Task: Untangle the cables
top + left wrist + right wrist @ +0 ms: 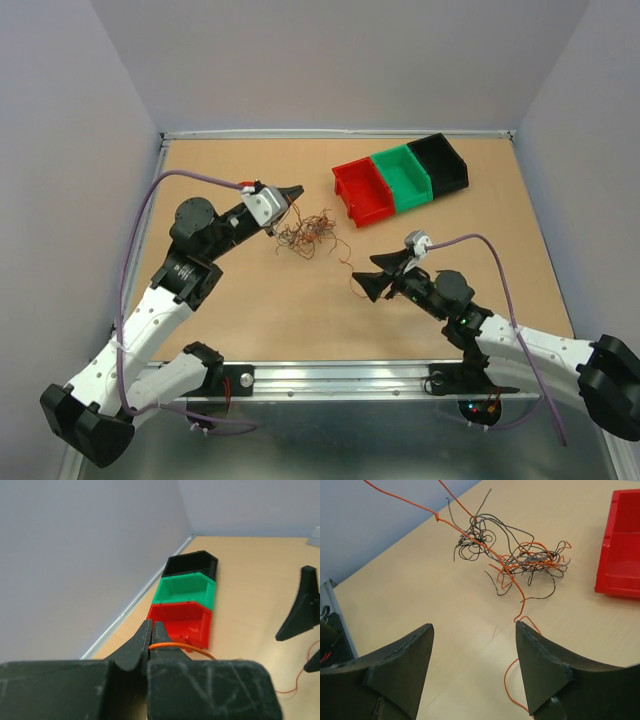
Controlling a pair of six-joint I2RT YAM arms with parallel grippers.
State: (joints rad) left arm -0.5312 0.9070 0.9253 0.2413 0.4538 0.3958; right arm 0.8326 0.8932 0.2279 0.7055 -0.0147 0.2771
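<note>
Left gripper point(151, 629) closed, pinching one orange wire point(175, 644) at the fingertips. Right gripper point(473, 626) stands with jaws spread wide, holding nothing. Cable tangle point(520, 560) lies on the table point(420, 590), near the red bin point(620, 545).

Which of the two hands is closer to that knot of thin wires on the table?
Right. The left hand hangs high behind the tangle, shut on an orange wire. The right hand, open, sits closer, toward the tangle's near right.
</note>
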